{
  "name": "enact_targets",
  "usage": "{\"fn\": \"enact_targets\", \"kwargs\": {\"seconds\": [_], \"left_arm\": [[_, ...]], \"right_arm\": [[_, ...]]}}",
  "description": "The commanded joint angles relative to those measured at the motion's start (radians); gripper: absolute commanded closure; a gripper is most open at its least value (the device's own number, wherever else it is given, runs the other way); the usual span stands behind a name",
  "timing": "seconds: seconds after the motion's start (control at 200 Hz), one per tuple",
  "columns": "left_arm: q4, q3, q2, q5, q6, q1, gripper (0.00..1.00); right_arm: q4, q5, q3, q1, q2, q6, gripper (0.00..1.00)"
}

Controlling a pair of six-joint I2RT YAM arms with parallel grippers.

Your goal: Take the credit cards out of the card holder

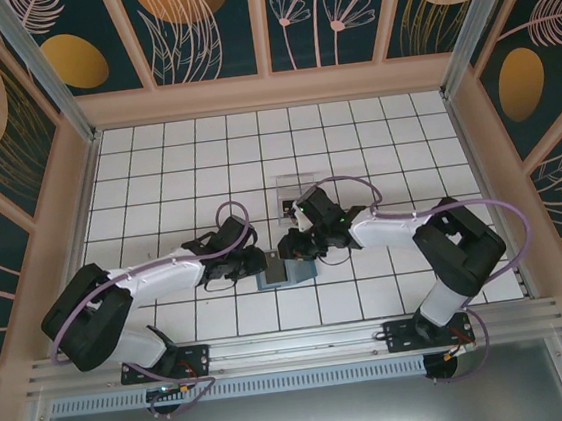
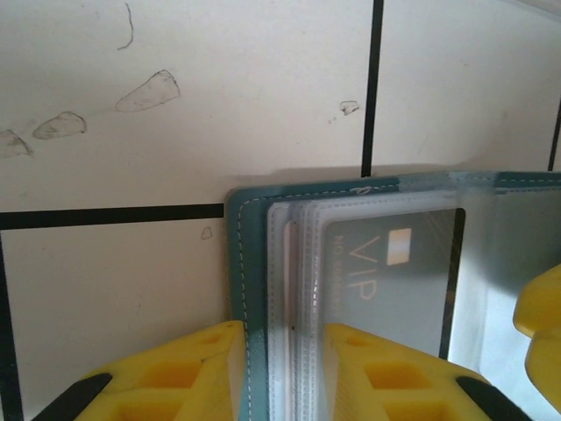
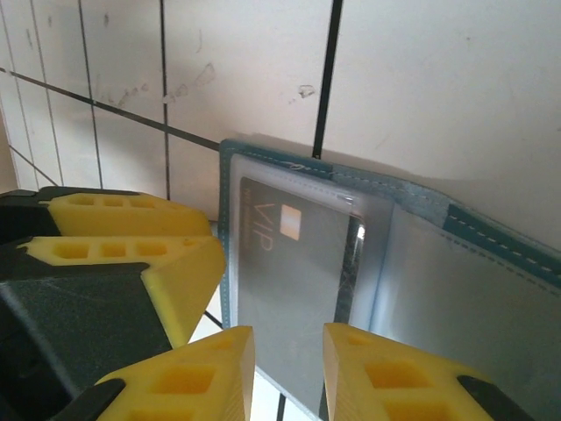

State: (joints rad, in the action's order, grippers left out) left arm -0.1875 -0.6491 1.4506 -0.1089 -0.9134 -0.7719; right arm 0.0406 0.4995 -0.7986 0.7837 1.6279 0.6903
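The teal card holder [image 1: 298, 273] lies open between the two arms. My left gripper [image 2: 285, 373] [image 1: 254, 264] is part open over the holder's left edge [image 2: 250, 263], with the teal cover and several clear sleeves between its yellow fingers. A dark card [image 2: 394, 289] marked VIP sits in the top sleeve. My right gripper [image 3: 289, 368] [image 1: 291, 247] hangs just over that dark card [image 3: 289, 272], its jaws a narrow gap apart with nothing pinched. The holder's right half [image 3: 491, 237] shows only a pale sleeve. I cannot make out a pale card.
A clear plastic stand [image 1: 287, 195] sits on the white tiled floor just behind the grippers. The left gripper's fingers [image 3: 131, 263] sit close beside my right gripper. Wooden walls [image 1: 269, 91] enclose the tiled area, with open tiles on all sides.
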Motion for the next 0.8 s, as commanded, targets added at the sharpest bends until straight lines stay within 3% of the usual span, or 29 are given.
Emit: {"fn": "enact_targets", "kwargs": {"seconds": [0.0,0.791], "left_arm": [[-0.026,-0.01,0.022,0.021,0.016,-0.004,0.71],[-0.056,0.0,0.057,0.023,0.026,-0.004,0.75]], "right_arm": [[-0.023,0.017,-0.022,0.008,0.025,0.006,0.72],[-0.107,0.053,0.025,0.011,0.09,0.031,0.74]]}}
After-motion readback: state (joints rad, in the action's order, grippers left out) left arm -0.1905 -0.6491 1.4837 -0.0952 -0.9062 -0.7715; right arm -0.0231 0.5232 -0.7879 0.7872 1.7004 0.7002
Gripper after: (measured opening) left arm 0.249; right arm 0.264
